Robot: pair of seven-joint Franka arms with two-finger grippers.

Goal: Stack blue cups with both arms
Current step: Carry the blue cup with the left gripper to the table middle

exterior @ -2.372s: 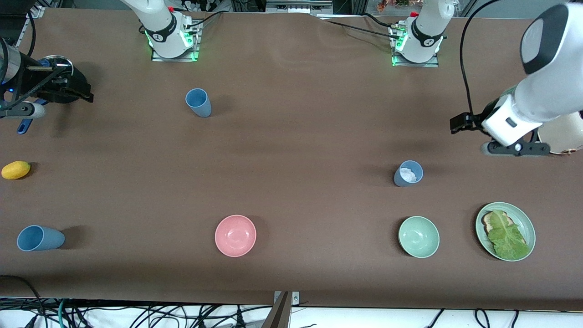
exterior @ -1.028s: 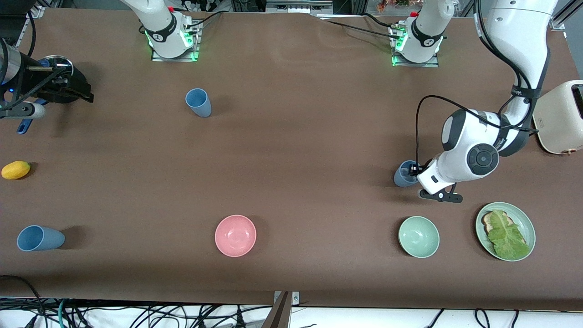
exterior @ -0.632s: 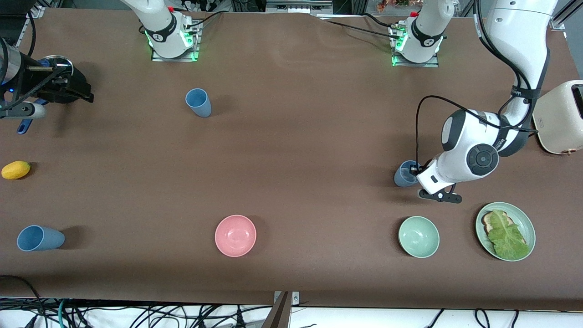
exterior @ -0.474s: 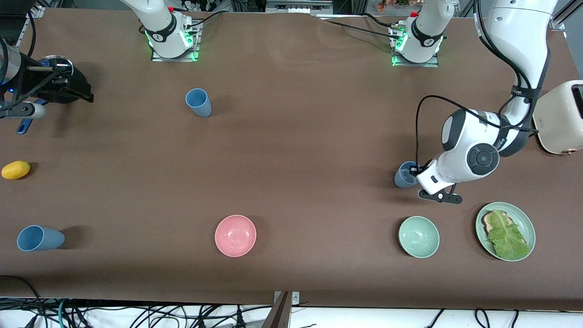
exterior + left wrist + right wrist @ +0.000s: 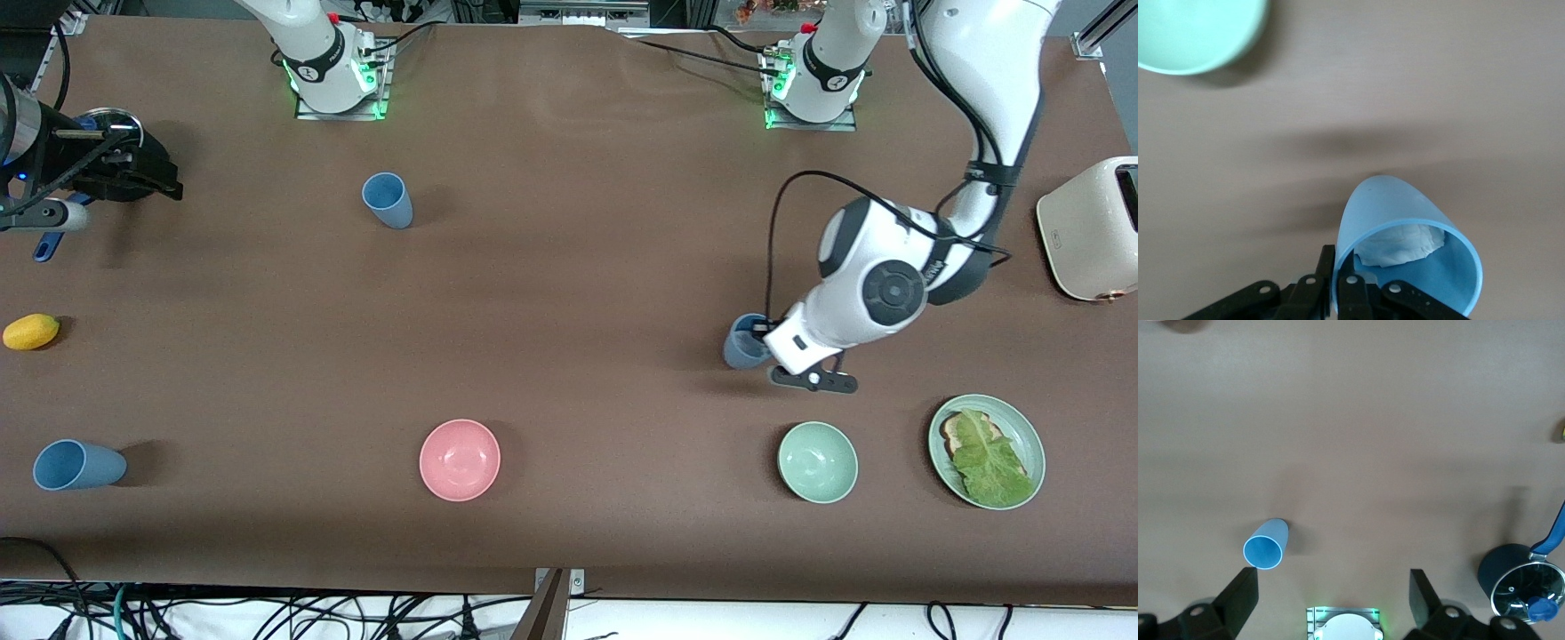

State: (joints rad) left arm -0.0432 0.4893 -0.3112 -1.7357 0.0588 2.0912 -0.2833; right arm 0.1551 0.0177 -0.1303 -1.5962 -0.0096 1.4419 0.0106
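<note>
Left gripper (image 5: 1337, 280) clamped on grey-blue cup (image 5: 1405, 250) rim.

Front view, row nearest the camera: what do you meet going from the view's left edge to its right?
Blue cup standing upright → pink bowl → pale green bowl → green plate with a lettuce leaf on it.

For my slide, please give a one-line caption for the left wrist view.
Left gripper pinching the rim of the grey-blue cup with white bits inside, above the brown table, pale green bowl nearby.
</note>
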